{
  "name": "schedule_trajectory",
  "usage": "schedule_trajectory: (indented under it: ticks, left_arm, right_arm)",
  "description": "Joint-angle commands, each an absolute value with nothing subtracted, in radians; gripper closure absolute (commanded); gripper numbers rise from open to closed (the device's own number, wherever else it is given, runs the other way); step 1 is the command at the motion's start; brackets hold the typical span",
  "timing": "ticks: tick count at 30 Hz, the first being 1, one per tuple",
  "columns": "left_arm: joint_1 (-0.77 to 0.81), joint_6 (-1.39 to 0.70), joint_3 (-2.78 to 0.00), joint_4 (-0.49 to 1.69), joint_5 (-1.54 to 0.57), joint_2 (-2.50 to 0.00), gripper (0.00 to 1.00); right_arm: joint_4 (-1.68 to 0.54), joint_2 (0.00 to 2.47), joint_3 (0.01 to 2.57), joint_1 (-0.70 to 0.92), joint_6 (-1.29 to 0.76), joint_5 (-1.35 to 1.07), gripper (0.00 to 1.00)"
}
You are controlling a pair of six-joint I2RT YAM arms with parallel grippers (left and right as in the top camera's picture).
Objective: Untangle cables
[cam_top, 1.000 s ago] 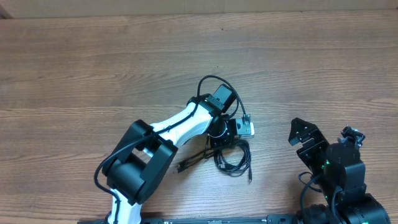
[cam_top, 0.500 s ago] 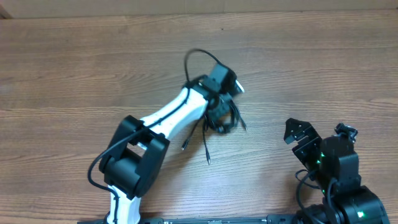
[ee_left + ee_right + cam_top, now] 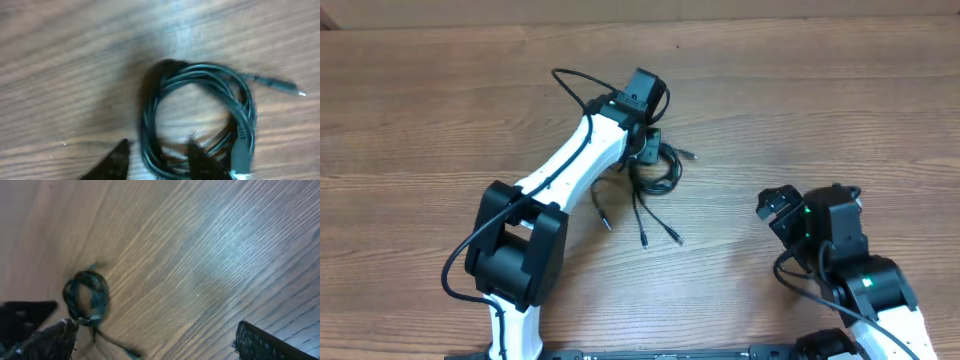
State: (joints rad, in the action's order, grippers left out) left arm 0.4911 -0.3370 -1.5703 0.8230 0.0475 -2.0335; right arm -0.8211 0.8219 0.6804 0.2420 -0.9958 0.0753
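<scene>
The cables [image 3: 658,170] are a coil of thin black cords on the wooden table, with several loose plug ends trailing down to the front [image 3: 645,238]. My left gripper [image 3: 648,148] sits at the coil's far edge. In the left wrist view its fingers [image 3: 157,152] are parted above the coil [image 3: 197,85], and one plug [image 3: 292,90] sticks out to the right. My right gripper [image 3: 775,207] is open and empty, to the right of the cables and apart from them. The right wrist view shows its fingers [image 3: 150,337] spread wide and the coil [image 3: 86,296] at far left.
The wooden table [image 3: 840,110] carries nothing else. The left arm's own thicker black wire [image 3: 570,82] loops out to the far left of its wrist. The table's far edge runs along the top of the overhead view.
My left gripper has moved back and to the left, carrying the coil with it; the loose ends now trail out in front. My right arm has shifted left and toward the cables.
</scene>
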Motion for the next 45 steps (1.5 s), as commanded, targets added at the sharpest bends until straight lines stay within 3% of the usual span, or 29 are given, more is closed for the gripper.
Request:
schedule_trajectory:
  ticks: [1,7,11,14,29,37,44,45]
  left_arm:
    - [0.445,-0.363,-1.646,0.831,0.006,-2.045,0.57]
    - [0.419,-0.359,-1.663,0.872,0.006,-2.046,0.46]
    - [0.42,-0.287,-1.662,0.904,0.007,-2.046,0.58]
    - [0.42,-0.298,-1.655,0.912,-0.005,-2.046,0.77]
    - [0.417,-0.466,-1.42,0.694,-0.147,-2.055,0.7]
    - [0.418,-0.587,-1.354,0.673,-0.126,-2.055,0.83]
    - [0.418,-0.591,-1.345,0.675,-0.112,-2.055,0.84]
    - [0.419,-0.59,-1.345,0.675,-0.109,-2.055,0.89]
  right_arm:
    - [-0.802,0.899,0.675,0.241,-1.001,0.036,0.0]
    - [-0.789,0.988,0.675,0.241,-1.001,0.019,0.0]
    - [-0.786,1.026,0.675,0.241,-1.001,0.019,0.0]
    - [-0.787,1.039,0.675,0.241,-1.001,0.019,0.0]
    - [-0.783,1.04,0.675,0.241,-1.001,0.02,0.0]
    - [-0.783,1.04,0.675,0.241,-1.001,0.02,0.0]
    - [-0.773,1.04,0.675,0.241,-1.001,0.02,0.0]
    - [-0.771,1.04,0.675,0.241,-1.001,0.02,0.0]
